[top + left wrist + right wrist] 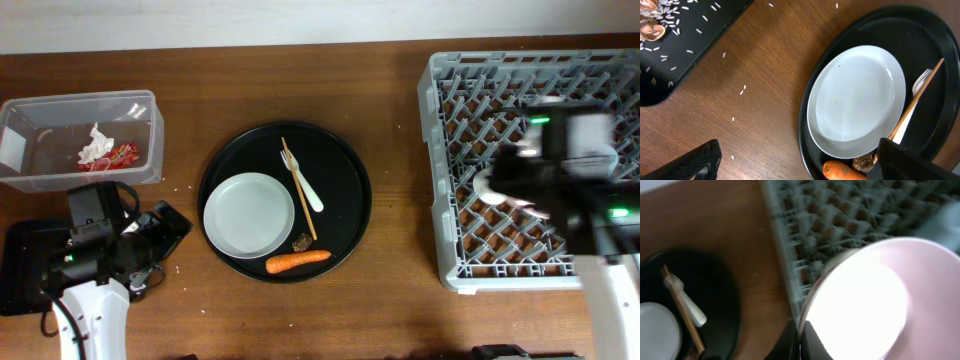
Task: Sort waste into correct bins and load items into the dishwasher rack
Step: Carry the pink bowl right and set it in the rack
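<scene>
no text, brand or number can be read anywhere. the red printed wrapper (122,153), lying in the clear tub (30,110) at about nine o'clock from the round black tray (352,205), carries print too small to make out.

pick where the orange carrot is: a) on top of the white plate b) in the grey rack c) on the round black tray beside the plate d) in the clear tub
c: the carrot lies on the round black tray, just outside the rim of the white plate.
</scene>
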